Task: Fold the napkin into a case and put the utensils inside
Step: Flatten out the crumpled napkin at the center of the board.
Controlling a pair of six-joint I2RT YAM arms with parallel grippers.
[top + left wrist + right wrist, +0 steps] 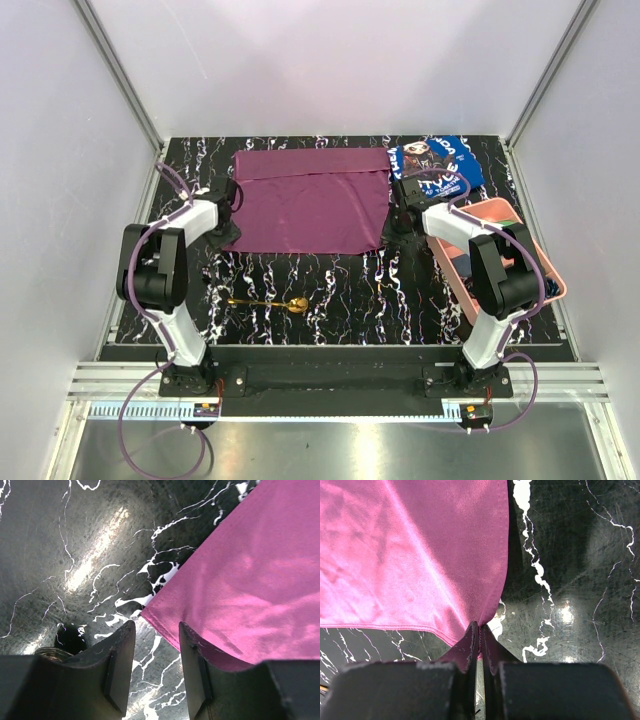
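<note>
The plum-purple napkin (310,200) lies spread on the black marbled table, with a fold line near its far edge. My right gripper (480,630) is shut on the napkin's near right corner (485,615); in the top view it sits at the cloth's right edge (392,235). My left gripper (156,630) is open at the near left corner (150,615); the cloth edge passes under its right finger (192,645) and nothing is pinched. It is at the cloth's left edge in the top view (228,232). The gold spoon (268,302) lies on the table in front of the napkin.
A blue cloth with white lettering (436,160) lies at the far right. A pink tray (548,290) stands along the right side, behind the right arm. Grey walls enclose the table on three sides.
</note>
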